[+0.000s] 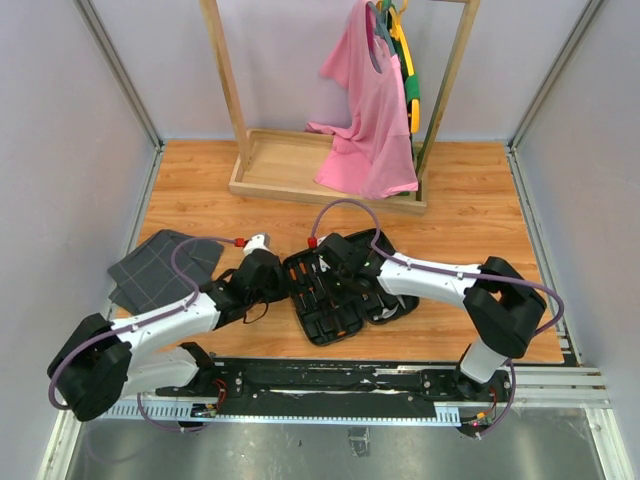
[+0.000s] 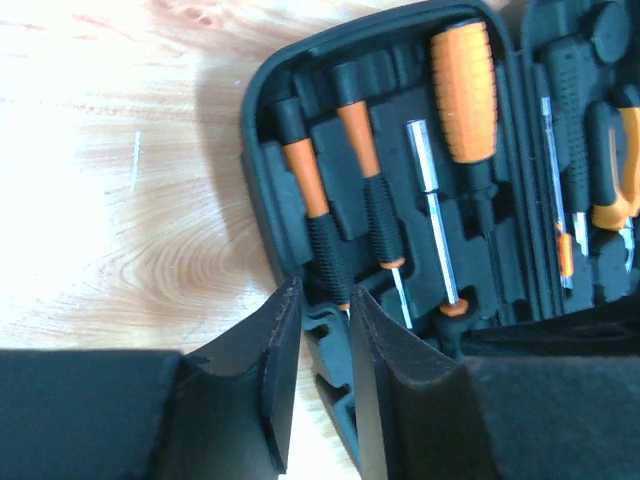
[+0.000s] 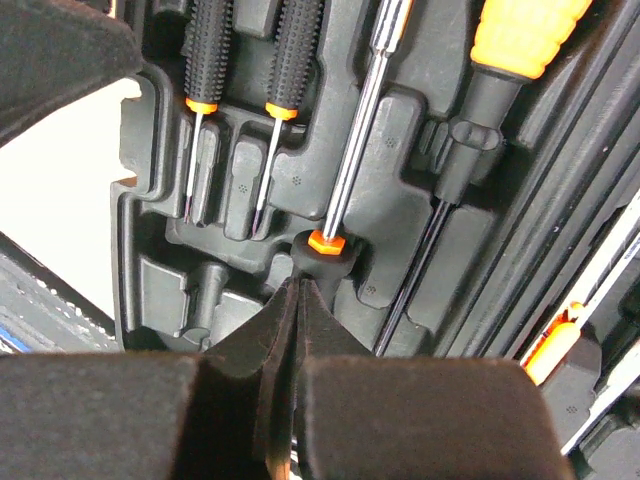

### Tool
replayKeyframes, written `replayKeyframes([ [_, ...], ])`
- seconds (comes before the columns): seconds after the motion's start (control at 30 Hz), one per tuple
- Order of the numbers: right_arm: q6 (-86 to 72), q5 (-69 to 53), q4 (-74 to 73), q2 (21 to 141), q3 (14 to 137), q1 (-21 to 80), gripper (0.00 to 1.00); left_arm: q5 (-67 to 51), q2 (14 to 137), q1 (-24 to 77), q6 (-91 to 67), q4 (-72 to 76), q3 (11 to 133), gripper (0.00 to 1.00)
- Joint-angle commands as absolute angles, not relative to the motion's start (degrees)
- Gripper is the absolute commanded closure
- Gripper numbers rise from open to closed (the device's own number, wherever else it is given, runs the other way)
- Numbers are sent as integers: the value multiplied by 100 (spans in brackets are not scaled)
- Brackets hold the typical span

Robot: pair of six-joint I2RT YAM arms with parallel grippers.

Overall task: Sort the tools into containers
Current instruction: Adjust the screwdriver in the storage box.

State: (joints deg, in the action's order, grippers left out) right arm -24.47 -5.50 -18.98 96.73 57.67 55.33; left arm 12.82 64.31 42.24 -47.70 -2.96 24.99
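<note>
I have the tool case [image 2: 254, 170] lying open on the wooden table [image 2: 110, 200] between my two arms, its moulded slots facing up. My left gripper [image 2: 324, 298] sits at the case's left edge with its fingers a narrow way apart and nothing clasped between them. The lower end of the leftmost small screwdriver [image 2: 308, 200] lies right at that gap, bedded in its slot. Beside it lie a second small screwdriver [image 2: 362, 150], a steel shaft [image 2: 433, 200] and the big orange-handled screwdriver [image 2: 465, 90], each in its own slot.

My right gripper [image 3: 300, 288] is clenched, pad against pad, holding nothing. Its tips point at the black cap [image 3: 322, 264], ringed with an orange collar, at the end of that steel shaft. They are just beside it — whether they touch it I cannot tell.

The dark grey fabric [image 1: 160, 268] lies on the table to the left of the case, apart from it.
</note>
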Motion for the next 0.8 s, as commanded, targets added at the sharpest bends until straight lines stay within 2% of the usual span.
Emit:
replayKeyframes([
  [0.0,-2468,-255,-2579,10654,4595,5635,99,1348,6138,4307,-4844,-719,2945,67],
  [0.17,-2492,-281,-2729,10332,4419,5634,100,1436,6034,4307,-4908,-813,3098,62],
  [0.33,-2574,-325,-2755,9987,4280,5645,99,1287,6473,4291,-4980,-546,3315,62],
  [0.63,-2627,-236,-2804,9756,4362,5651,99,965,7870,4245,-5054,-188,4132,77],
  [0.77,-2635,-189,-2795,9747,4354,5651,99,915,8301,4236,-5024,-293,4470,87],
])
